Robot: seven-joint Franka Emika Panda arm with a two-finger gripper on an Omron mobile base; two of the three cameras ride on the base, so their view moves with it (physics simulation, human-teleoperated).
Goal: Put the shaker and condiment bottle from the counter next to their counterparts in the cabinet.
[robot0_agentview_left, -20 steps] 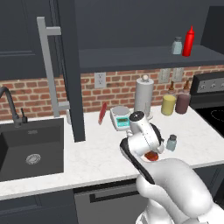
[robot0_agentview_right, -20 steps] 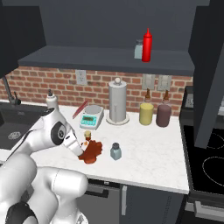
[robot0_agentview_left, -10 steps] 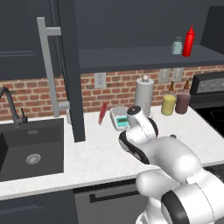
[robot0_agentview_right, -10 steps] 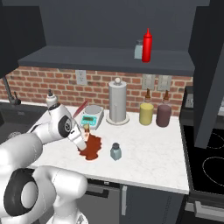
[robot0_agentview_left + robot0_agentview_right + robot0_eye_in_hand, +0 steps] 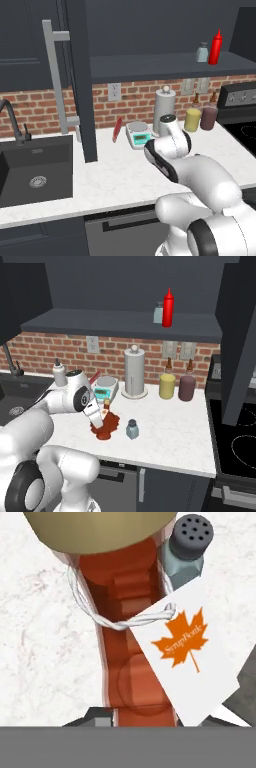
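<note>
Counting | shakers (image 5: 132,429) (image 5: 158,312): two | condiment bottles (image 5: 103,423): two

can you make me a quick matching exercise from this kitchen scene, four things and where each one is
Things:
1. red squeeze bottle
2. condiment bottle
3. maroon canister
4. shaker

Places:
A. on the counter just right of the amber bottle
B. on the cabinet shelf
C. by the brick wall, right of the yellow canister
D. on the counter at the gripper

Pairs: 1-B, 2-D, 3-C, 4-A
</note>
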